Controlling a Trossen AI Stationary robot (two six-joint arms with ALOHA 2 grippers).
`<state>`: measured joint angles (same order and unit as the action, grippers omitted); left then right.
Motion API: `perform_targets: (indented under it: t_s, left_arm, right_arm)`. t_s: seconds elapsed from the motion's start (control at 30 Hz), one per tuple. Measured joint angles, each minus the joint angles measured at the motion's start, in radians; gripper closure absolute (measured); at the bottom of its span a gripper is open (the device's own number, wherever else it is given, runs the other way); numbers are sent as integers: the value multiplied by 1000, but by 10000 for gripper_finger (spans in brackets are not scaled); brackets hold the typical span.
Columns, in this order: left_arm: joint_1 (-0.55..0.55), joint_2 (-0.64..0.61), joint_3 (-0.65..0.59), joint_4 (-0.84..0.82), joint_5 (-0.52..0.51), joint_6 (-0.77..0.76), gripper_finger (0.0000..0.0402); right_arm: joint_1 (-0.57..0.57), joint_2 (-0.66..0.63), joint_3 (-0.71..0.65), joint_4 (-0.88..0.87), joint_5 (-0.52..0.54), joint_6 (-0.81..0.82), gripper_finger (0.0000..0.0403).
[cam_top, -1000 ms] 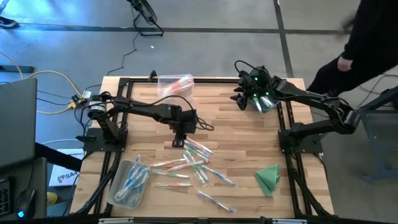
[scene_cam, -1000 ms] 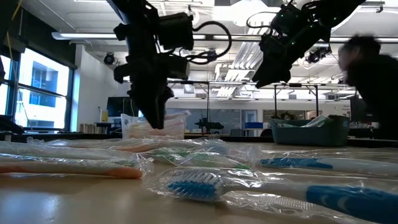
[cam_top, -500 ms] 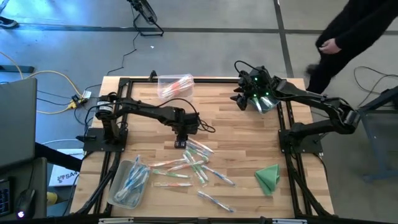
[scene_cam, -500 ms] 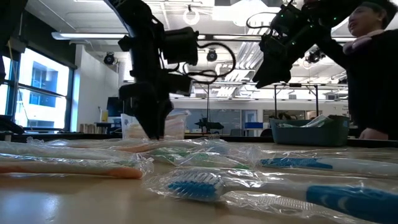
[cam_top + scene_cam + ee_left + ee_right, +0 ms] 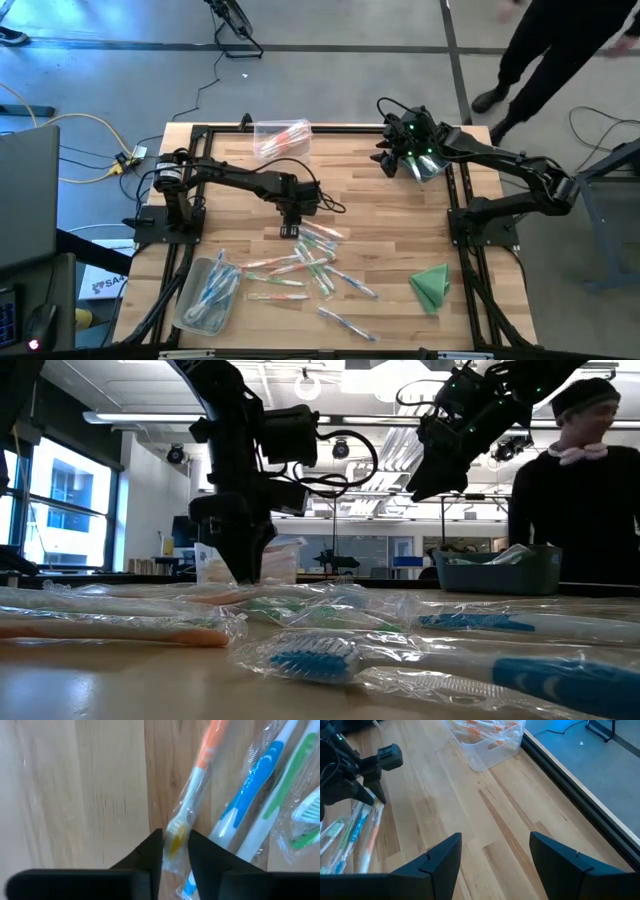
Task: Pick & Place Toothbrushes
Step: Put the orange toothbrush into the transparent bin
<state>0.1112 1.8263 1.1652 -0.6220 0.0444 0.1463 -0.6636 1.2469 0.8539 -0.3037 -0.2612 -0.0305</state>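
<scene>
Wrapped toothbrushes (image 5: 310, 262) with orange, green and blue accents lie scattered on the wooden table's middle. My left gripper (image 5: 290, 230) reaches down to the pile's far edge, shut on an orange-handled toothbrush (image 5: 200, 765); blue and green ones (image 5: 250, 790) lie beside it. The low view shows the same gripper (image 5: 245, 572) with its tips at the table top. My right gripper (image 5: 388, 160) hovers open above the far right of the table, nothing between its fingers (image 5: 495, 865). My left gripper pinches the orange toothbrush's bristle head (image 5: 175, 840), clear wrapper and all, between its two fingers. The fingers come from above, pointing steeply down, and lie across the brush. The toothbrush rests flat on the table, its orange handle running away from the gripper.
A clear bin (image 5: 280, 135) with orange toothbrushes stands at the far edge. Another clear bin (image 5: 208, 295) with blue and green ones sits near left. A folded green cloth (image 5: 432, 285) lies near right. A person (image 5: 580, 480) stands beyond the table's far right.
My left gripper has sunk to the table top at the far edge of the toothbrush pile. The person behind the table has walked along its far right side.
</scene>
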Motion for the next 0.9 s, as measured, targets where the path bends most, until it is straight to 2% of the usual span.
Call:
perform_targets:
  t_s: [0.3, 0.67, 0.9]
  left_arm:
    - [0, 0, 0, -8, 0, -10, 396]
    - [13, -16, 0, -56, 6, -103, 401]
    - [103, -82, 65, -170, -31, -91, 401]
  right_arm:
    - [0, 0, 0, 0, 0, -1, 177]
    - [0, 0, 0, 0, 0, -27, 177]
    - [0, 0, 0, -1, 0, -27, 177]
